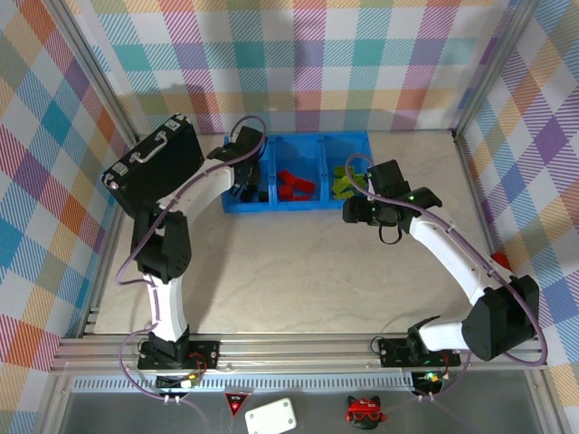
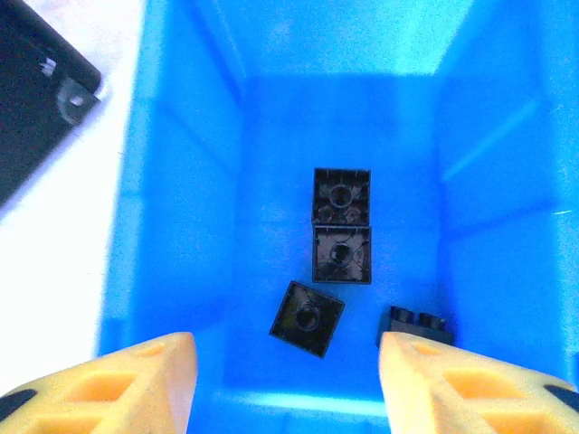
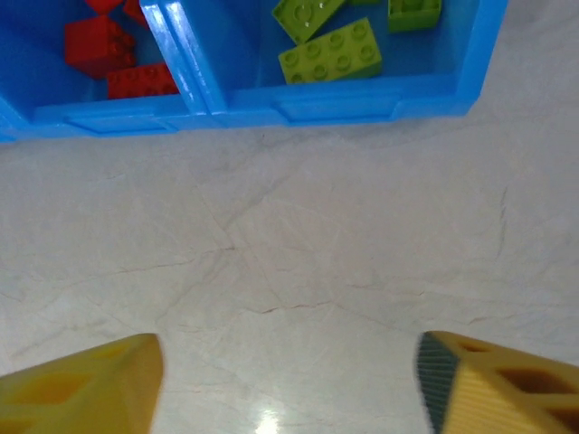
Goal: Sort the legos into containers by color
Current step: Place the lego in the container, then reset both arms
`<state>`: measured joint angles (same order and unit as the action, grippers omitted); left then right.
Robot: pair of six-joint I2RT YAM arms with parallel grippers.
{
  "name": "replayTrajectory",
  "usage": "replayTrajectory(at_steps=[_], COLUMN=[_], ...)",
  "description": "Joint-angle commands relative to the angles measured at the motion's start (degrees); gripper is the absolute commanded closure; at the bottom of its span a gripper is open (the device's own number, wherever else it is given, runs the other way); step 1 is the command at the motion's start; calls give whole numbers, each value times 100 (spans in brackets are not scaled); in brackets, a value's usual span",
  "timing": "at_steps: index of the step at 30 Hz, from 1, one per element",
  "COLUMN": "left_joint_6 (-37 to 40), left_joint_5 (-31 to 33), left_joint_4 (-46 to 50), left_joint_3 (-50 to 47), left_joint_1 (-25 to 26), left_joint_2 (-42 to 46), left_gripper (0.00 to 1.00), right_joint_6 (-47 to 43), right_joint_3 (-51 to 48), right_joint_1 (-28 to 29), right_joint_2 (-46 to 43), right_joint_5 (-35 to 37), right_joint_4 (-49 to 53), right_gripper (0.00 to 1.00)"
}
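The blue containers tray [image 1: 298, 205] lies at the back of the table. My left gripper [image 1: 246, 185] hangs over its left compartment [image 2: 181, 181], open, nothing between its yellow fingers [image 2: 145, 380]. Several black legos [image 2: 341, 254] rest on that compartment's floor, one [image 2: 307, 318] tilted and one [image 2: 416, 324] by the right finger. Red legos [image 1: 294, 185] fill the middle compartment and green legos [image 1: 344, 181] the right one. My right gripper [image 1: 357, 210] is open above bare table in front of the tray [image 3: 344, 99]. Green legos [image 3: 330, 51] and red legos [image 3: 99, 43] show beyond it.
A black briefcase [image 1: 154, 163] with a silver handle stands left of the tray, its corner [image 2: 36, 99] close to the left compartment. A small red object [image 1: 500, 262] sits by the right wall. Checked walls enclose the table [image 1: 298, 271].
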<state>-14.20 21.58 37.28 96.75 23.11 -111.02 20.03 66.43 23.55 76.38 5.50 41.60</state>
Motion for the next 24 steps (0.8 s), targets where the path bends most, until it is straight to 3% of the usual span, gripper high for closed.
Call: replayTrajectory(at_steps=[1, 5, 10, 14, 24], left_joint_6=[-82, -191, -342, -521, -709], left_joint_5=[112, 109, 198, 375, 1147], left_joint_4=[-44, -136, -379, -698, -2294], left_joint_3=[-282, -757, -1707, -2677, -4942], left_joint_1=[-59, -222, -518, -766, -1107], left_joint_2=[642, 1199, 1898, 2488, 3182], left_gripper=[38, 22, 0, 0, 0], right_joint_6=[-298, -464, -462, -595, -1525], right_joint_3=[159, 125, 0, -337, -2032], right_joint_1=[-128, -394, -882, -1096, -1328], right_joint_2=[-124, -59, 17, -16, -211], right_joint_5=[343, 567, 452, 809, 1677], right_joint_4=[-15, -145, -415, -902, -3465], right_gripper=[12, 1, 1, 1, 1])
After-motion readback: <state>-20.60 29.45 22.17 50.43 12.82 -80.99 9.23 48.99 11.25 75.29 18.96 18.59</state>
